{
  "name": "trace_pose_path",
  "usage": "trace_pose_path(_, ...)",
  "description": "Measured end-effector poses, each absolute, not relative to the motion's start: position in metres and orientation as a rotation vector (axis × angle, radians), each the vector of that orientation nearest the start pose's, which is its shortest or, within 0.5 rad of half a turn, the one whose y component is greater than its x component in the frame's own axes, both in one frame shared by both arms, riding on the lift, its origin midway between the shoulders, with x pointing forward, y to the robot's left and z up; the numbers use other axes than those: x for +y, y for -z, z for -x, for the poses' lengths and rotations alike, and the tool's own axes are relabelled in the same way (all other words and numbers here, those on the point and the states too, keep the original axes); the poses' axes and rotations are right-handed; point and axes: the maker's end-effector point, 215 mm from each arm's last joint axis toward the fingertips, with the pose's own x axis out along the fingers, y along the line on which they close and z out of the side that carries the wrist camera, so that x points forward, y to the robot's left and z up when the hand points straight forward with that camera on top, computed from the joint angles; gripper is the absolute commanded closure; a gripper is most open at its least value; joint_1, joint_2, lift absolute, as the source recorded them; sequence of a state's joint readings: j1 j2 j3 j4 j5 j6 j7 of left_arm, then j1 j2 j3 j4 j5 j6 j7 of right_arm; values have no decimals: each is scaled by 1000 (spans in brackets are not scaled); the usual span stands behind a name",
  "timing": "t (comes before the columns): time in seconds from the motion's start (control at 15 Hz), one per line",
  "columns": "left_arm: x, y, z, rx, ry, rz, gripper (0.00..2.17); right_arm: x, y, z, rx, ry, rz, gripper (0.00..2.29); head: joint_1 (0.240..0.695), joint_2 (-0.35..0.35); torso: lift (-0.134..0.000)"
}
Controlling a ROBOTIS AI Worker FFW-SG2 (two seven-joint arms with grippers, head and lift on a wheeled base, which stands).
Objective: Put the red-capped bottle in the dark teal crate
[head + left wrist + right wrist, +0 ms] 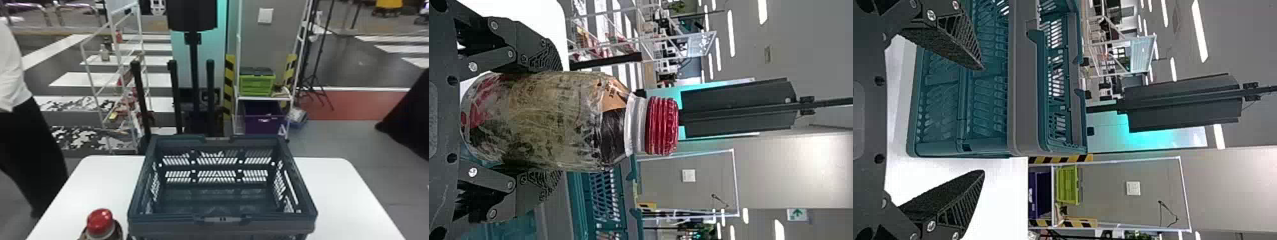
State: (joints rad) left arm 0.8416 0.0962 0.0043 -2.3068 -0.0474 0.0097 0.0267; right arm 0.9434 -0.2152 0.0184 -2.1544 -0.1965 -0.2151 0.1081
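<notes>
The bottle (100, 221) is upright at eight o'clock from the crate (220, 227), near it; its cap is red, shiny and ribbed, its neck whitish, and wrinkled clear wrap covers the yellowish-brown body with red and black patches. The left gripper (561, 121) pinches this bottle from both sides. The crate stands on the white table (338, 191). The right gripper (984, 120) has its fingers spread.

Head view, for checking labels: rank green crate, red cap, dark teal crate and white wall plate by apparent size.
1. Dark teal crate
2. Green crate
3. Red cap
4. White wall plate
</notes>
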Motion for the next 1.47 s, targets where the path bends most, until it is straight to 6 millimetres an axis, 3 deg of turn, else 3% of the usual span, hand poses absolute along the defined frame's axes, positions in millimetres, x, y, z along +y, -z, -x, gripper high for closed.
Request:
trace_pose_path(0.4, 272, 279, -429, 249, 31, -158, 2057, -207, 383, -299, 162, -211, -76, 151, 499, 0, 0)
trace_pose_path(0.6, 266, 267, -464, 350, 88, -159, 2057, -210, 378, -298, 152, -198, -79, 151, 499, 0, 0)
trace_pose_path(0.93, 192, 264, -525, 512, 443, -140, 2057, -214, 376, -296, 150, -178, -82, 151, 499, 0, 0)
trace_pose_path(1.13, 145, 272, -549, 605, 630, -168, 2057, -215, 376, -294, 148, -174, -84, 151, 499, 0, 0)
trace_pose_path(1.47, 75, 332, -581, 815, 849, -326, 2057, -218, 368, -288, 122, -164, -83, 151, 499, 0, 0)
